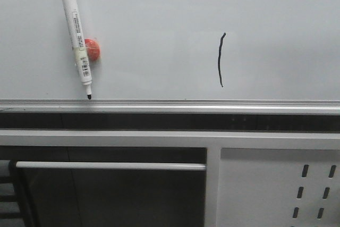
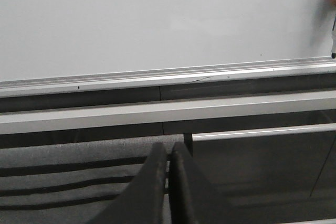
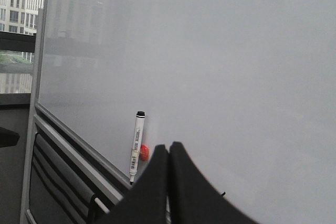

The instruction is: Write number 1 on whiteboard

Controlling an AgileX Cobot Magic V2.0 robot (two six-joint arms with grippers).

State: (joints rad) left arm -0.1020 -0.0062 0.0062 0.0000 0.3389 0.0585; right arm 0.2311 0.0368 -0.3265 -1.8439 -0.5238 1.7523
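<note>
Two hands, the left hand point(image 2: 169, 182) and right hand point(image 3: 168, 182), sit with fingers pressed together, gripping nothing. On the whiteboard point(image 1: 276, 19), the number 1 point(image 1: 221, 59) stands drawn, well apart from the uncapped marker point(image 1: 76, 40) leaning against a red magnet point(image 1: 93, 49). Any nudge could topple the marker, its tip streaking the board.

Whiteboard point(image 1: 159, 19): smooth, glossy, pale grey-white, faint sheen. Bottom rail point(image 1: 170, 104): silver brushed aluminium, ridged. Marker point(image 1: 76, 38): white plastic barrel, printed paper-like label, black cap at 12 o'clock end. Red holder point(image 1: 93, 49): smooth plastic look. Slotted panel point(image 1: 276, 184): grey painted metal, matt. Left fingers point(image 2: 168, 192), right fingers point(image 3: 168, 187): black, matt.
</note>
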